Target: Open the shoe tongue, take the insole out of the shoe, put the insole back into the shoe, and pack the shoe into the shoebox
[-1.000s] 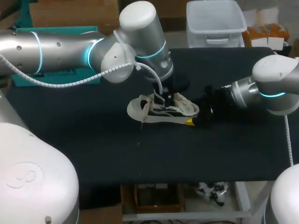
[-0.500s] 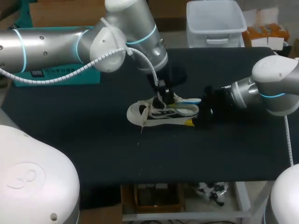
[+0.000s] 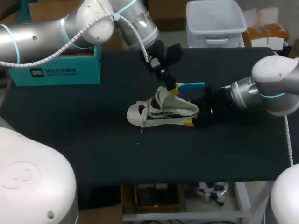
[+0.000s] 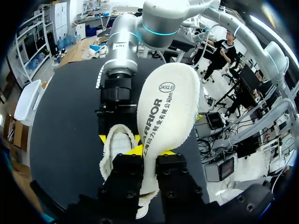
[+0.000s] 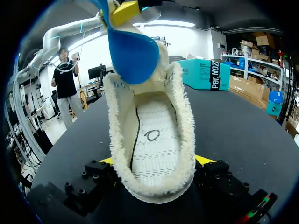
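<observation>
A cream low-top shoe [image 3: 161, 112] lies on the black table, toe to the left. My right gripper [image 3: 192, 119] holds its heel, one yellow tip on each side [image 5: 154, 161]; the shoe's opening [image 5: 152, 140] shows its bare inner sole. Above the shoe my left gripper [image 3: 172, 89] is shut on the insole [image 3: 189, 87], whose blue underside [image 5: 133, 53] hangs over the heel. In the left wrist view the insole's cream printed face [image 4: 166, 107] stands up from between the fingers of that gripper [image 4: 149, 156]. The teal shoebox [image 3: 60, 67] stands at the back left.
My left arm [image 3: 70, 28] reaches in over the shoebox, with a white coiled cable along it. My right arm [image 3: 266, 88] lies low over the table's right side. Black cloth [image 3: 103, 149] stretches from the shoe to the front edge.
My left gripper has risen and drawn back from the shoe, pulling the insole up and out of it. The shoe and my right gripper have stayed in place.
</observation>
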### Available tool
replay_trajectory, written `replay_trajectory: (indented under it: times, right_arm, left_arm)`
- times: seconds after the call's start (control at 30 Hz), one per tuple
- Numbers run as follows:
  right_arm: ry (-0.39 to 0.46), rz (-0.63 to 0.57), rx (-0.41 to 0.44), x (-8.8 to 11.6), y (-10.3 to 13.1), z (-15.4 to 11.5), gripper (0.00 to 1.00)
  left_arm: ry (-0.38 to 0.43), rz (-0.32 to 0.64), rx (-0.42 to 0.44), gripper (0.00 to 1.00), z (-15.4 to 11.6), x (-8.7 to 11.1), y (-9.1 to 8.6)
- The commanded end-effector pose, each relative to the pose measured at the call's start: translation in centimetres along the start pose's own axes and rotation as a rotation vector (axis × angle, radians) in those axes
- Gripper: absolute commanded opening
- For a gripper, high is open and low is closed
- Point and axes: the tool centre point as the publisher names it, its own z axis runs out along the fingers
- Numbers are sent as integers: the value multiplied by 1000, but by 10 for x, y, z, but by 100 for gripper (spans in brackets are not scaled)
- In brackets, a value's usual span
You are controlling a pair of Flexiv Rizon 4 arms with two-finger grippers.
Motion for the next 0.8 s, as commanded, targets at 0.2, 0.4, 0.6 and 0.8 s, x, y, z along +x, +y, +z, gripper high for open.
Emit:
replay_trajectory:
  times: [0.2, 0.4, 0.6, 0.8]
  right_arm:
    - [-3, -5, 1, 1, -4, -2, 0]
    - [-23, 33, 17, 6, -5, -18, 100]
    - [-55, 108, 110, 14, 3, -48, 100]
    - [-68, 127, 219, 20, 23, -79, 100]
  left_arm:
    - [66, 42, 33, 0, -17, 15, -20]
    - [177, 99, 85, 0, -34, 23, -32]
    - [240, 161, 146, 0, -54, 38, -43]
    - [293, 214, 198, 0, -76, 48, -40]
